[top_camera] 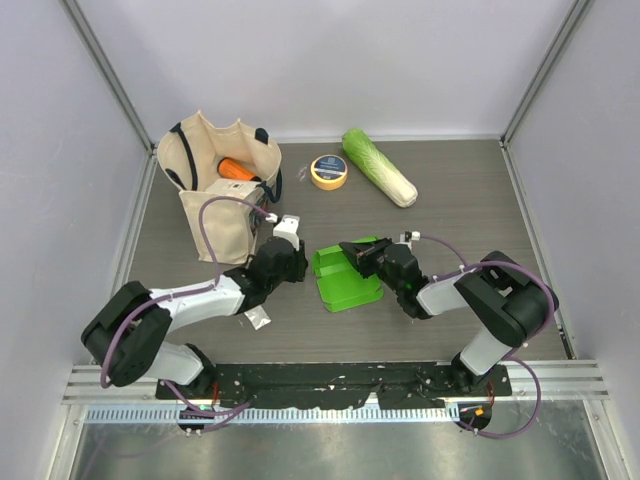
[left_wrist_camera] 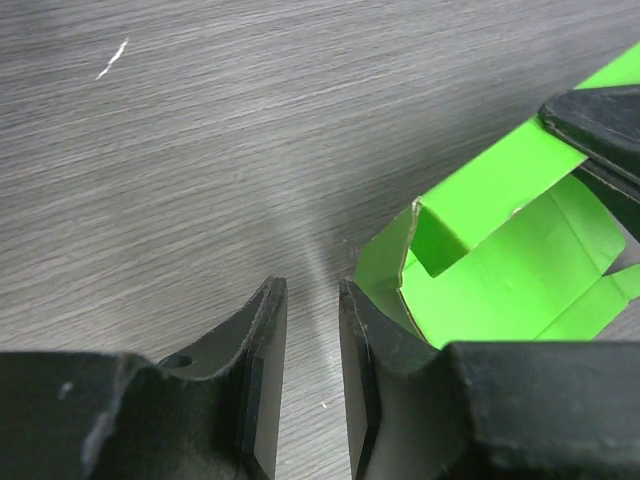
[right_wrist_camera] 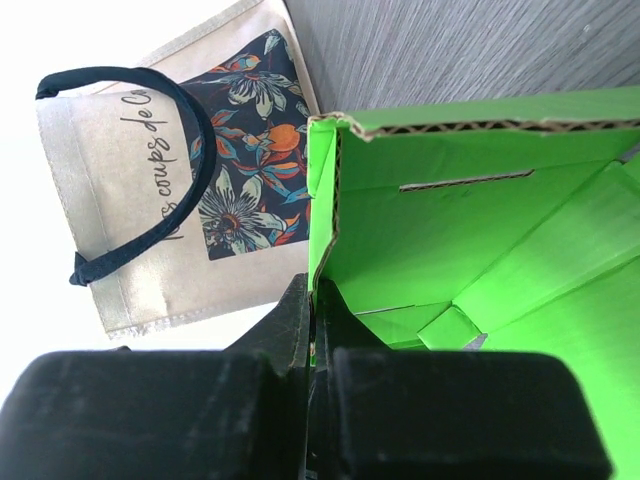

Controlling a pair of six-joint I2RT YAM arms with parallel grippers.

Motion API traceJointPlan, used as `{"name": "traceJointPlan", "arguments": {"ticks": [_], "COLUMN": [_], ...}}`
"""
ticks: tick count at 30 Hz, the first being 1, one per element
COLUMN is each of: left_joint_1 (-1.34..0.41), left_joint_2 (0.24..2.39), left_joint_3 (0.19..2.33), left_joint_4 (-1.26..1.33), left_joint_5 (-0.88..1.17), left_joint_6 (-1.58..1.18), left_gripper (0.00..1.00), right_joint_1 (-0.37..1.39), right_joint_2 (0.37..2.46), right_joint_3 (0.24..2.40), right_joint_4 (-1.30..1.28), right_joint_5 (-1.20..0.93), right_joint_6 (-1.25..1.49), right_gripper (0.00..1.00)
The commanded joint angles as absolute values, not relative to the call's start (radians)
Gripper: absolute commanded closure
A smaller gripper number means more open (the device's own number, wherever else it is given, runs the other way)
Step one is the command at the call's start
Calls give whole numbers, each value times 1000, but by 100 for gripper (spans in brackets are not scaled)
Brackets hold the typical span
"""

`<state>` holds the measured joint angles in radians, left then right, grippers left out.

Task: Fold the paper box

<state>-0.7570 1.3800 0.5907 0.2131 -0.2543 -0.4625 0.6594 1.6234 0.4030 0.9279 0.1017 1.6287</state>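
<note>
Your right gripper is clamped on one raised wall of the paper box, pinching the thin card right at a corner crease. The box sits near the middle of the counter, a little toward the near edge. It is half formed, with its open face up and its flaps loose inside.

From overhead it looks almost as wide as it is deep, so you cannot name the long axis with confidence. It seems to run from far edge to near edge, skewed slightly so the near end leans right.

Your left gripper is moving just beside the box's left corner. Its jaws are a narrow slot apart and hold nothing.

Watch these risks:
- That slot is tight, so a misaligned approach would probably shove the wall and slide the box rather than straddle it.
- A sideways push against the right-hand pinch could tear or kink the card at the crease.
- The wall could slip free if you pull upward.

Further out, a tote bag stands toward the far-left corner. A tape roll and a cabbage lie by the far edge.
</note>
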Motion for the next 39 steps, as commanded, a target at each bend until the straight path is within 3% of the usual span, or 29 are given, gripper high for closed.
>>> {"name": "traceJointPlan", "arguments": {"ticks": [1,11,19,24,31,39], "left_joint_1": [-767,-816,-827,-830,-838,-838], "left_joint_2": [1402,1485,1496,1497,1502,1479], "left_joint_3": [620,650,660,624,589,575], "left_joint_4": [325,365,374,403,428,436], "left_joint_5": [-172,-158,-213,-198,-199,-202], "left_joint_6": [-400,-379,-368,-380,-396,-394], "left_gripper": [69,70,62,65,68,62], "right_joint_1": [660,660,661,664,666,666], "right_joint_2": [1631,1640,1641,1626,1577,1557], "right_joint_3": [419,436,422,396,393,391], "right_joint_4": [971,979,992,986,933,923], "right_joint_5": [100,91,78,84,80,77], "right_joint_6": [1621,1634,1602,1562,1499,1502], "right_gripper": [99,99,98,94,78,82]}}
